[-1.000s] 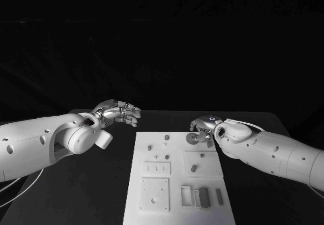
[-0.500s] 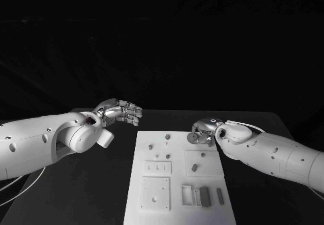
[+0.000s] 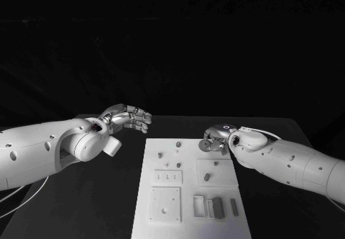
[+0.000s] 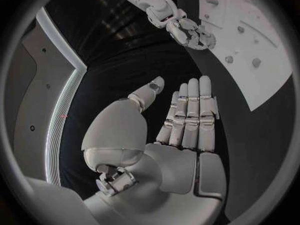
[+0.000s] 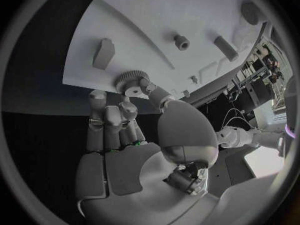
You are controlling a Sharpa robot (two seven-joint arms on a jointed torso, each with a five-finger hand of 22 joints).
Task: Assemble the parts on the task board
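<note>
Head view, starting nearest: the board (image 3: pixel 188 199) carries a square plate with a hole, a slotted frame and grey bars at its near end, then a small block with slots and a peg on a raised panel. Several grey parts (image 3: pixel 206 177) lie loose or stand in holes, so most of the assembly looks undone. At the far right corner the right hand (image 3: pixel 213 141) pinches a gear (image 5: pixel 129 81) between thumb and finger, just over the board's edge (not yet seated, as far as I can judge). Left of the board, the left hand (image 3: pixel 128 118) hovers empty, fingers straight and close together.
</note>
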